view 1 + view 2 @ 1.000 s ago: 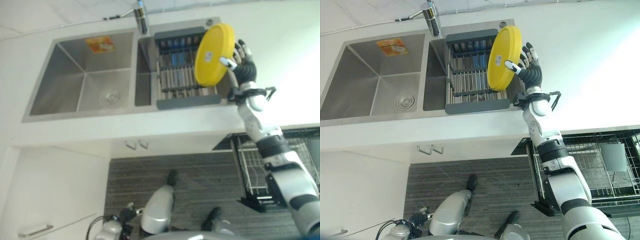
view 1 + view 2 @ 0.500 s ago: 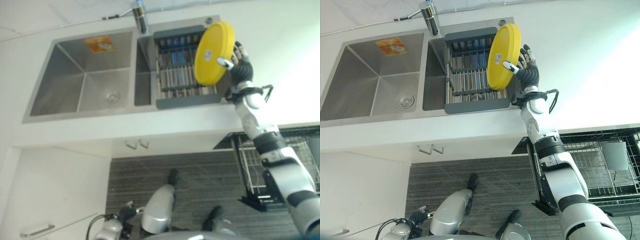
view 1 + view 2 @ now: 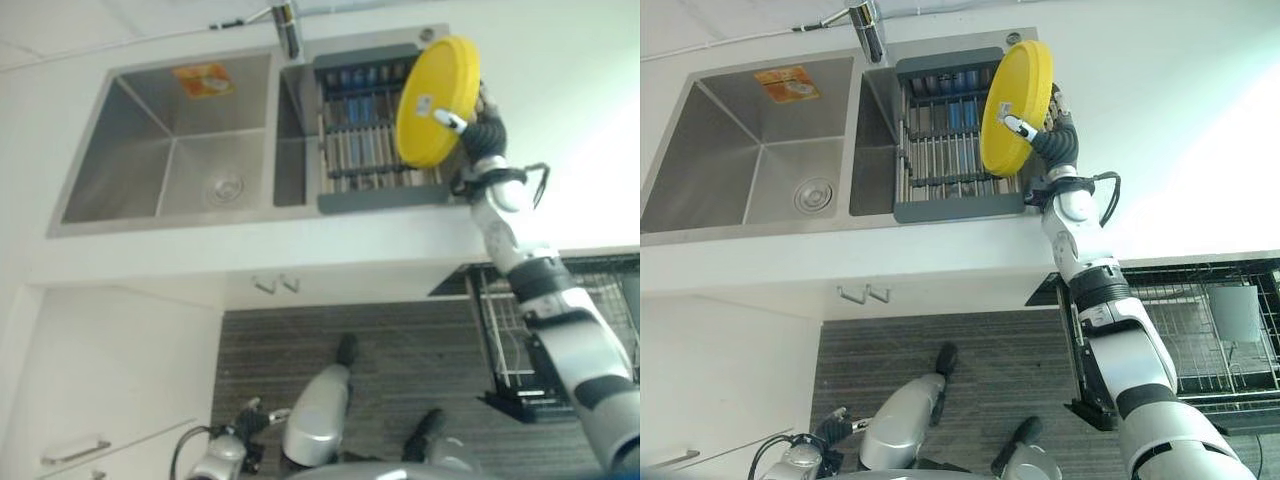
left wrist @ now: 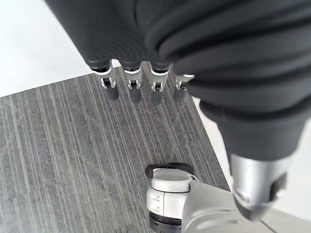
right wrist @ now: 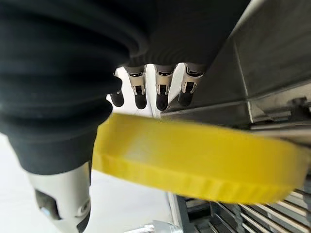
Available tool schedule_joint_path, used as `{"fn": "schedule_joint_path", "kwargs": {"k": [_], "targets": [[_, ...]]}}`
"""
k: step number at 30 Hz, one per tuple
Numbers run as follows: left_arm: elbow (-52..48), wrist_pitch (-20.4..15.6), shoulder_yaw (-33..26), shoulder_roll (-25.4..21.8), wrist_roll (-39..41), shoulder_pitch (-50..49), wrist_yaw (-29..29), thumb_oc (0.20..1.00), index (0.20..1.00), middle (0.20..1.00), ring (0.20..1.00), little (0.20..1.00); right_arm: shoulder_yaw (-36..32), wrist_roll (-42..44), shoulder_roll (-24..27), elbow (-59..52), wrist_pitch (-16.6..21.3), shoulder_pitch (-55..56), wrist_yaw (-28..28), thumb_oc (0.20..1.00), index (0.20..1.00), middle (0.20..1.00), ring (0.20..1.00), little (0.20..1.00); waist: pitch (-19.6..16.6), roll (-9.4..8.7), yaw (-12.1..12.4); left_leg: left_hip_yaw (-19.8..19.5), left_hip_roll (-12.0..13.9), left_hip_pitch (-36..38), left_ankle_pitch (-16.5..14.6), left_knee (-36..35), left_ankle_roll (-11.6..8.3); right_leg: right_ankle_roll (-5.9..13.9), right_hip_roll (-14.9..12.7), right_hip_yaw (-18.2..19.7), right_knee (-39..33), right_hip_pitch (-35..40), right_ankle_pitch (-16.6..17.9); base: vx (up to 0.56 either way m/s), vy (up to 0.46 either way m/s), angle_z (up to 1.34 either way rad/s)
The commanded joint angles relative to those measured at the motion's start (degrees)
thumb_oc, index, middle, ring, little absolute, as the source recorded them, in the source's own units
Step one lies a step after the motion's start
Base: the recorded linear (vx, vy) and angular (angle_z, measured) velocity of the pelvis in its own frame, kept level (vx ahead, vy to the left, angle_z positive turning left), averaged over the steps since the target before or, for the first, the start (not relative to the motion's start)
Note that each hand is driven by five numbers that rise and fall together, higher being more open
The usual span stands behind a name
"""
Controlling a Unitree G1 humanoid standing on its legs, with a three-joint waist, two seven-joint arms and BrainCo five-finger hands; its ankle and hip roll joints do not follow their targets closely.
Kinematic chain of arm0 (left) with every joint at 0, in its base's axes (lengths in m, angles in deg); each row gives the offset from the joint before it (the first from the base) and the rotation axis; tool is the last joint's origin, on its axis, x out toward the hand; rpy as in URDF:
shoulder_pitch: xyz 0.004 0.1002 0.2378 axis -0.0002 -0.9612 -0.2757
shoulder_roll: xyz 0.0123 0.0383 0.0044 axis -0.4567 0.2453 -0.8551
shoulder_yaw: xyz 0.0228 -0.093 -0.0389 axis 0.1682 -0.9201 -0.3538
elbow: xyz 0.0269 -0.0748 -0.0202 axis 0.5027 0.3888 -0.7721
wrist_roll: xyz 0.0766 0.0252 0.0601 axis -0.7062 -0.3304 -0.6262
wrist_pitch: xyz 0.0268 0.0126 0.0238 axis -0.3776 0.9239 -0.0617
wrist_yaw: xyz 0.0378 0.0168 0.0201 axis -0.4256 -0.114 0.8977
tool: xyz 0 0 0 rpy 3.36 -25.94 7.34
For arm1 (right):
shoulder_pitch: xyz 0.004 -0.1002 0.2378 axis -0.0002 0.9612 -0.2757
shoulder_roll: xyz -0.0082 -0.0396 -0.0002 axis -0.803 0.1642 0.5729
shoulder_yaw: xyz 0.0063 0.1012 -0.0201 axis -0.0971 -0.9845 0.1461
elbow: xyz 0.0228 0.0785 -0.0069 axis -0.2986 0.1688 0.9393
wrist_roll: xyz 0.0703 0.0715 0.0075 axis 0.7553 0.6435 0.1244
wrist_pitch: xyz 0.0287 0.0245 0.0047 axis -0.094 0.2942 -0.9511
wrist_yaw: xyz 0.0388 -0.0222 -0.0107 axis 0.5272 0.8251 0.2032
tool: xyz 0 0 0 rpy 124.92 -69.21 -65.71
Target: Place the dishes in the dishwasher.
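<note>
A round yellow plate [image 3: 432, 105] stands on edge in the grey slatted drying rack [image 3: 380, 197] in the sink's right basin. My right hand [image 3: 1060, 145] is open around the plate, with the thumb across its near face and the fingers [image 5: 163, 97] behind its rim [image 5: 204, 160]. The dishwasher's wire rack [image 3: 1200, 310] stands pulled out below the counter at the lower right. My left hand [image 4: 133, 87] hangs low over the grey floor, its fingers straight and holding nothing.
A steel double sink [image 3: 170, 150] with a bare left basin and a faucet [image 3: 288, 25] sits in the white counter [image 3: 570, 130]. A grey container [image 3: 1230, 312] stands in the dishwasher rack. White cabinet fronts [image 3: 110, 380] are at the lower left.
The whole picture has shifted slightly. The plate stays by my right hand in the drying rack.
</note>
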Motion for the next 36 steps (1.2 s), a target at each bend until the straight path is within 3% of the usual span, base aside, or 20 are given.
{"fn": "schedule_joint_path", "kwargs": {"k": [1,9,11,12,22,26,32,36], "targets": [[-0.1,0.6,4.0,-2.4,-2.1,0.2,0.5,1.000,1.000,1.000,1.000,1.000,1.8,-0.9,2.5,0.0,1.9,-4.7,-0.6,1.000,1.000,1.000,1.000,1.000,-1.7,0.80,1.7,-0.2,1.1,0.0,-4.0,-0.5,-0.67,-1.63,-1.7,3.7,9.5,-4.4,-6.1,0.00,0.010,0.05],[-0.7,1.0,4.9,-2.8,-2.4,0.6,0.6,1.000,1.000,1.000,1.000,1.000,2.3,-0.9,2.9,1.7,1.0,-6.1,-0.4,1.000,1.000,1.000,1.000,1.000,-1.3,0.76,2.2,-0.3,1.1,-0.4,-4.0,-0.2,-0.61,-1.52,-1.8,3.5,9.7,-4.4,-6.1,0.00,0.002,0.01],[-0.6,0.8,5.0,-2.8,-2.5,0.7,0.7,1.000,1.000,1.000,1.000,1.000,2.3,-1.3,3.1,2.5,0.6,-6.8,-0.7,0.341,0.341,0.341,0.341,0.341,-1.2,0.80,2.4,-0.4,1.1,-0.5,-3.9,-0.2,-0.63,-1.49,-1.9,3.4,9.8,-4.4,-6.1,0.00,0.000,0.00],[-0.5,0.5,5.2,-2.9,-2.6,0.8,0.8,1.000,1.000,1.000,1.000,1.000,2.6,-1.5,3.2,3.3,0.9,-7.3,-0.3,0.200,0.200,0.200,0.200,0.200,-1.1,0.81,2.6,-0.4,1.1,-0.6,-3.8,-0.2,-0.65,-1.48,-1.9,3.3,9.7,-4.4,-6.1,0.00,0.000,0.00],[-1.3,1.0,5.3,-2.8,-1.7,1.2,1.2,1.000,1.000,1.000,1.000,1.000,2.3,-3.3,2.6,3.2,4.9,-7.3,2.9,0.200,0.200,0.200,0.200,0.200,-0.7,0.86,2.8,0.0,1.1,-1.3,-3.7,0.0,-0.54,-1.40,-2.0,2.9,9.8,-4.7,-6.1,-0.01,-0.003,0.04],[-0.6,2.0,4.1,-2.1,0.1,1.0,1.5,1.000,1.000,1.000,1.000,1.000,1.9,0.5,1.6,1.2,11.8,-6.1,4.6,0.200,0.200,0.200,0.200,0.200,-1.0,0.71,2.6,0.8,1.4,-1.1,-3.8,-0.1,-0.51,-1.32,-2.0,2.7,9.5,-4.4,-6.0,-0.04,-0.052,0.00],[3.2,7.2,0.1,-1.0,1.1,1.1,6.3,1.000,1.000,1.000,1.000,1.000,0.5,7.9,-2.9,-9.2,22.4,-1.1,2.3,0.200,0.200,0.200,0.200,0.200,-3.4,-1.06,0.7,2.7,2.1,1.1,-4.5,-0.7,-0.47,-1.48,-0.4,4.3,7.3,-3.1,-5.5,-0.07,-0.127,-0.06],[6.3,8.3,-2.5,-0.7,-1.0,0.8,8.8,1.000,1.000,1.000,1.000,1.000,-0.1,11.0,-4.5,-16.4,25.0,2.2,1.4,0.200,0.200,0.200,0.200,0.200,-5.8,-2.55,-1.3,4.6,3.4,3.6,-5.1,-1.4,-0.67,-1.68,0.8,5.7,5.8,-2.5,-5.2,-0.11,-0.173,-0.29]]}}
